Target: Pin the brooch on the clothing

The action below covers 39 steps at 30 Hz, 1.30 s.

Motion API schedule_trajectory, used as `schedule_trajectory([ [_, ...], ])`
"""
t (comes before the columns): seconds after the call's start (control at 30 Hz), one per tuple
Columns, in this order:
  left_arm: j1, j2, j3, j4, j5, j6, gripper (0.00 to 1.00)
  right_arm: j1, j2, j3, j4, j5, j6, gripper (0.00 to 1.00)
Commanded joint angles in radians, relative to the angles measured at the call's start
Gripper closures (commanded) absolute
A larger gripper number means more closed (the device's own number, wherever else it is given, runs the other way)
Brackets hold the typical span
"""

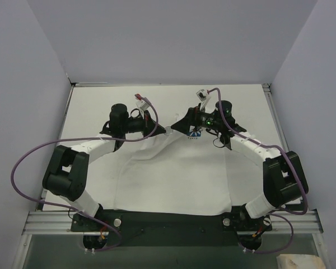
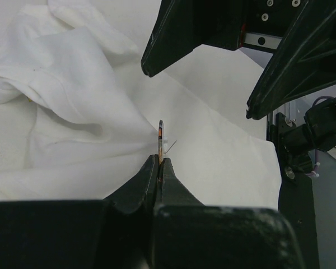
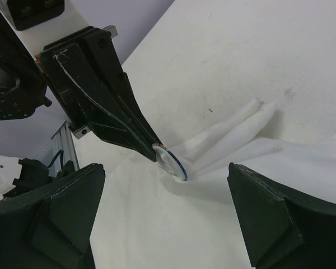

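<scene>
The white T-shirt (image 1: pixel 173 174) lies spread on the table, bunched at its far edge, with its small blue print (image 1: pixel 195 136) under the right arm. My left gripper (image 2: pixel 160 159) is shut on the brooch (image 2: pixel 161 137), which is seen edge-on with its thin pin wire sticking out to the right and rests against a fold of the shirt (image 2: pixel 73 112). In the right wrist view the brooch (image 3: pixel 171 161) shows its pale back, pressed into the cloth (image 3: pixel 157 235). My right gripper (image 3: pixel 168 207) is open and empty, with its fingers on either side of the brooch and not touching it. The two grippers meet in the top view, left (image 1: pixel 167 131) and right (image 1: pixel 182 124).
The white table (image 1: pixel 101 106) is enclosed by pale walls on three sides. A metal rail (image 1: pixel 173 221) runs along the near edge by the arm bases. Purple cables (image 1: pixel 22 168) loop beside both arms. A rolled fold of the shirt (image 3: pixel 241 126) lies beyond the brooch.
</scene>
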Motion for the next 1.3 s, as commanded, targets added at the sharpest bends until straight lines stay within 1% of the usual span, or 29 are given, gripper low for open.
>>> schedule_trajectory([
  [0.0,0.002,-0.064,-0.011,0.119,0.089,-0.044,1.00,0.025,-0.012,-0.021,0.133,-0.080,0.010,0.03],
  [0.07,0.002,-0.068,-0.016,0.132,0.092,-0.055,1.00,0.035,-0.011,-0.034,0.148,-0.081,0.022,0.04],
  [0.1,0.002,-0.073,-0.016,0.130,0.094,-0.057,1.00,0.039,-0.009,-0.041,0.159,-0.099,0.033,0.06],
  [0.23,0.002,-0.077,-0.019,0.138,0.109,-0.067,1.00,0.047,-0.005,-0.087,0.277,-0.124,0.108,0.10],
  [0.4,0.002,-0.074,-0.023,0.187,0.121,-0.106,1.00,0.050,-0.011,-0.100,0.285,-0.142,0.120,0.15],
  [0.47,0.002,-0.070,-0.022,0.199,0.129,-0.118,1.00,0.052,-0.019,-0.104,0.299,-0.150,0.126,0.15],
  [0.57,0.002,-0.065,-0.025,0.231,0.140,-0.139,1.00,0.053,-0.016,-0.105,0.300,-0.173,0.133,0.19],
  [0.7,0.002,-0.062,-0.028,0.254,0.150,-0.161,1.00,0.056,-0.019,-0.111,0.311,-0.179,0.142,0.22],
  [0.77,0.002,-0.064,-0.031,0.259,0.150,-0.161,1.00,0.056,-0.022,-0.114,0.316,-0.193,0.145,0.26],
  [0.83,0.002,-0.065,-0.031,0.259,0.150,-0.161,1.00,0.056,-0.026,-0.122,0.320,-0.193,0.146,0.27],
  [0.93,0.002,-0.065,-0.031,0.259,0.147,-0.164,1.00,0.055,-0.029,-0.116,0.314,-0.201,0.151,0.33],
  [0.97,0.002,-0.067,-0.030,0.259,0.146,-0.166,1.00,0.056,-0.029,-0.114,0.311,-0.202,0.149,0.38],
  [1.0,0.002,-0.064,-0.031,0.260,0.146,-0.166,1.00,0.055,-0.031,-0.114,0.309,-0.205,0.148,0.40],
  [1.13,0.002,-0.065,-0.030,0.261,0.147,-0.172,1.00,0.058,-0.025,-0.107,0.302,-0.201,0.148,0.44],
  [1.2,0.002,-0.065,-0.028,0.262,0.144,-0.173,1.00,0.058,-0.020,-0.096,0.280,-0.199,0.140,0.49],
  [1.27,0.001,-0.062,-0.025,0.264,0.146,-0.175,1.00,0.059,-0.014,-0.094,0.280,-0.190,0.140,0.51],
])
